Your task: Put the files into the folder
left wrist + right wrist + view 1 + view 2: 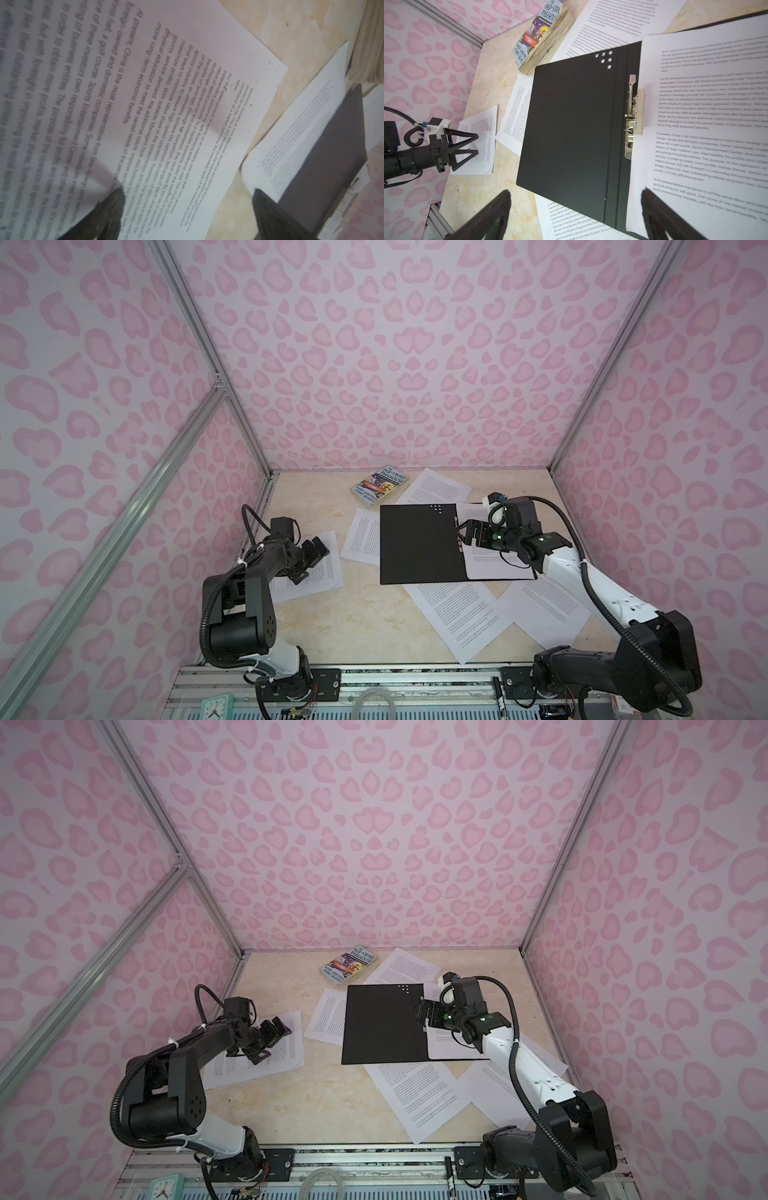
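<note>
The folder (419, 543) (382, 1027) lies open on the tabletop, black inside up, with a metal spine clip (631, 116). One white printed sheet (706, 124) rests on its right half. Several more files lie loose around it: one at the left (328, 572), one poking out from under the folder's left edge (363, 537), one behind (440, 487), and two in front (461, 618). My right gripper (461, 536) (575, 193) hangs open above the spine, holding nothing. My left gripper (314, 564) (189, 193) is open just over the left sheet (145, 104).
A colourful paperback book (380, 485) (542, 37) lies at the back, just left of the rear sheet. Pink-patterned walls with aluminium rails close in the table on three sides. Bare marble tabletop (357, 614) shows in the front middle.
</note>
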`<move>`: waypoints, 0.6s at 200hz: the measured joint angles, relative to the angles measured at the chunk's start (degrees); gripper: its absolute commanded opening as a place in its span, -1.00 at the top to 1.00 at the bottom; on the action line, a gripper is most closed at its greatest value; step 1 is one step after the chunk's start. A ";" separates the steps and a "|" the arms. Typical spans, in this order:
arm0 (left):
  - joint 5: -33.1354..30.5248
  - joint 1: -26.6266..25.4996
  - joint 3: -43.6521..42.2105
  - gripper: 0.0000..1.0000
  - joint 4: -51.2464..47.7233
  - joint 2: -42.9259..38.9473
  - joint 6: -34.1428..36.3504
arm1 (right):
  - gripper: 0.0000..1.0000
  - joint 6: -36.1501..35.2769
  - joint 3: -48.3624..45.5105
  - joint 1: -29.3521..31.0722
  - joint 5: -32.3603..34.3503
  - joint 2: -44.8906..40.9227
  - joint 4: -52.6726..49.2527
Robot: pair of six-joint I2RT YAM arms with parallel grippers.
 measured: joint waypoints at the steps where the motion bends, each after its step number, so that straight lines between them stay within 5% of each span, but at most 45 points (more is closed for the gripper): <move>1: 0.09 -0.22 0.11 -0.95 -0.07 0.09 -0.17 | -0.95 0.07 0.00 0.00 -0.04 0.09 0.09; 30: 3.19 -6.78 9.16 -0.95 -0.87 4.39 -4.39 | -0.95 1.73 0.79 0.33 -1.62 3.50 2.03; 52: 3.69 -6.93 13.90 -0.95 -0.63 3.63 -5.84 | -0.95 2.21 2.75 1.53 -1.88 4.94 2.03; 120: -0.22 10.23 8.28 -0.95 -8.44 -2.47 0.26 | -0.94 0.90 1.22 5.14 -1.88 4.28 -0.02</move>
